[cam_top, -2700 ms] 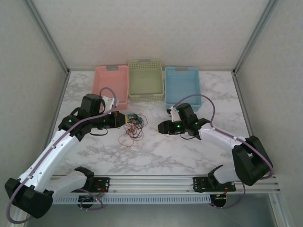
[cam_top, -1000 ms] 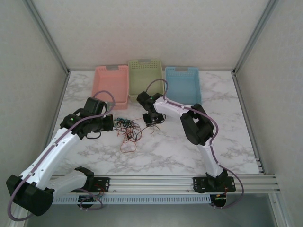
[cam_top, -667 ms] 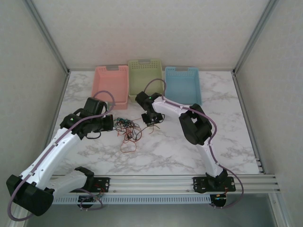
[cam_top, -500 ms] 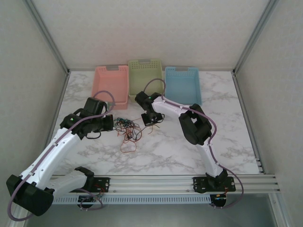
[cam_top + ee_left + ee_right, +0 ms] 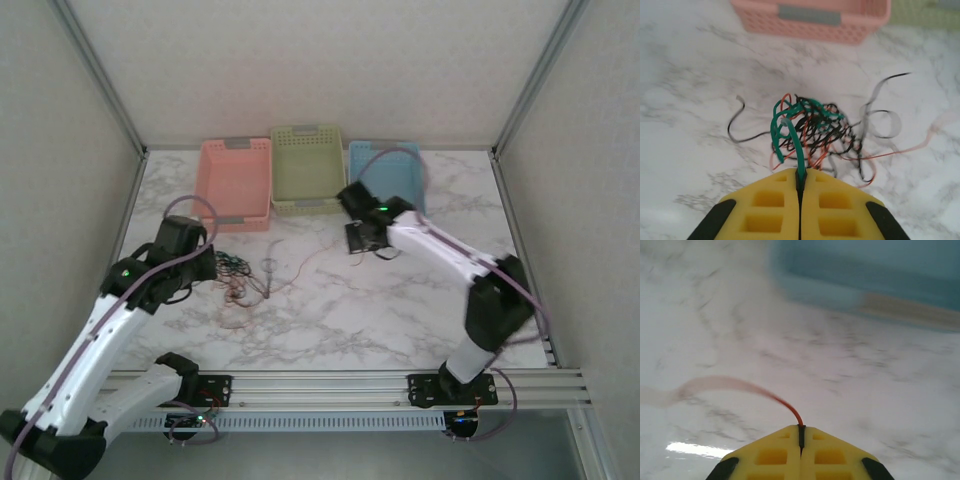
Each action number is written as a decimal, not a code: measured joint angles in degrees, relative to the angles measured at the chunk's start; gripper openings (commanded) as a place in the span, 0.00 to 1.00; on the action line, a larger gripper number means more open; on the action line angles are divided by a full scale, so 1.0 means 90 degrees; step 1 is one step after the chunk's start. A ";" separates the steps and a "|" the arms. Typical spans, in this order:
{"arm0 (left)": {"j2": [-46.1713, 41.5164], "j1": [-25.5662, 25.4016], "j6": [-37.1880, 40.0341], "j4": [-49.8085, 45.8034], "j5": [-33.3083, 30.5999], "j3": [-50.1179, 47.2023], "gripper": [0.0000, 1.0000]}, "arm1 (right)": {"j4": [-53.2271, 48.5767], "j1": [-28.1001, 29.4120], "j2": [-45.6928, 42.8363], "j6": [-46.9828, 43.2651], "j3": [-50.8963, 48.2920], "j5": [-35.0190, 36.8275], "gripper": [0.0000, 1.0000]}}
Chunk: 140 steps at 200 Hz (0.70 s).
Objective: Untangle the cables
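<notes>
Pinching left hand [image 5: 800,176]: closed tight on green cable [image 5: 774,132]
Right hand [image 5: 801,432]: closed tight on red cable [image 5: 794,414]

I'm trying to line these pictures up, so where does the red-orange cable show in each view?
Top external: the red-orange cable is a thin line in the centre, running right from the tangle.
Left wrist: the red-orange cable leaves the tangle's right side, blurred.
Right wrist: it rises from the shut right gripper at bottom centre, curving left.
Shared landmark: the marble table under it.
</notes>
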 measured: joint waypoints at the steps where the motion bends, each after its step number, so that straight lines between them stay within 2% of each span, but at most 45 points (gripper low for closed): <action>1: -0.0019 0.0007 -0.0002 -0.0002 -0.0022 0.0007 0.00 | -0.0002 -0.0027 -0.0058 0.0012 -0.0034 0.0002 0.00; 29: -0.0578 0.0209 -0.0097 -0.0143 -0.0641 0.0245 0.00 | 0.0027 -0.1022 -0.1426 0.0260 -0.1003 0.0311 0.00; 46: -0.0682 0.0272 -0.0121 -0.0163 -0.0767 0.0257 0.00 | 0.0015 -0.1566 -0.1836 0.0342 -0.1477 0.0333 0.00; 81: -0.0529 0.0289 -0.0194 -0.0182 -0.0831 0.0255 0.00 | 0.0024 -0.2628 -0.2152 0.0510 -0.2028 0.0253 0.00; 108: -0.0483 0.0369 -0.0221 -0.0289 -0.1027 0.0255 0.00 | 0.0177 -0.3628 -0.2268 0.0729 -0.2234 -0.0187 0.00; 140: -0.0517 0.0532 -0.0245 -0.0517 -0.1396 0.0279 0.00 | 0.0393 -0.4461 -0.2310 0.0954 -0.2562 -0.0729 0.00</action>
